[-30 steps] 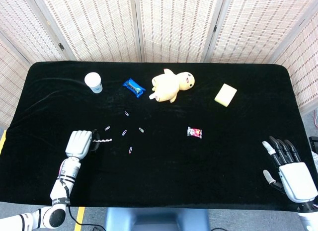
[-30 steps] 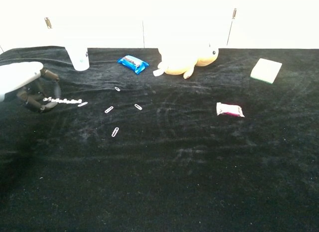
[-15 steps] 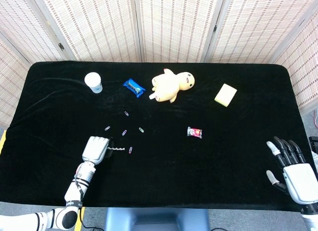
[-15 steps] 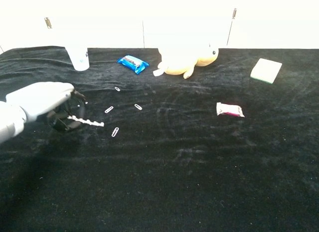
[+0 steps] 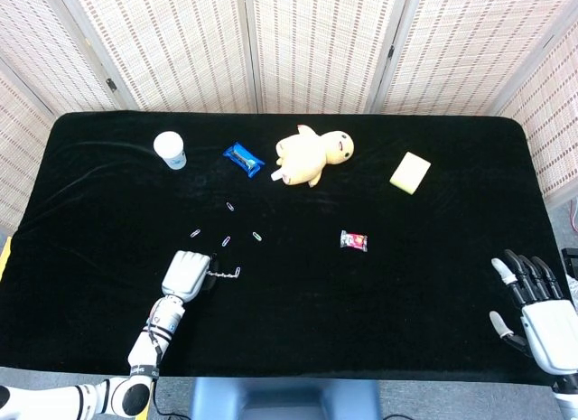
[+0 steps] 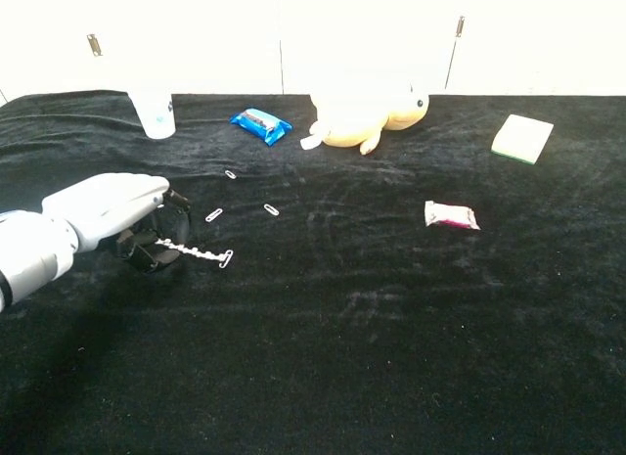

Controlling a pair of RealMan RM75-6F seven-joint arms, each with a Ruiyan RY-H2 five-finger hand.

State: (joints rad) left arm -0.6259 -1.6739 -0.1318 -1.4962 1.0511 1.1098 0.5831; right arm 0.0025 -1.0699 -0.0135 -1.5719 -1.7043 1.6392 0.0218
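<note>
At the near-left of the black worktop (image 5: 424, 275), the left hand (image 5: 187, 274) has its fingers curled, pinching one end of a short knobbly white stick that points toward three o'clock; its far end touches or just meets a loose clip (image 6: 226, 258). More loose clips (image 5: 226, 241) lie scattered at twelve to one o'clock. Farther off stand a white cup (image 5: 169, 150), a blue wrapper (image 5: 243, 159), a yellow plush toy (image 5: 313, 155), a small red candy (image 5: 354, 241) and a yellow sponge (image 5: 410, 172). The right hand (image 5: 537, 310) hangs spread and holding nothing at the near-right edge. The pinch looks thin: a tug could snag the cloth, slip the stick free, or drag neighbouring clips.
</note>
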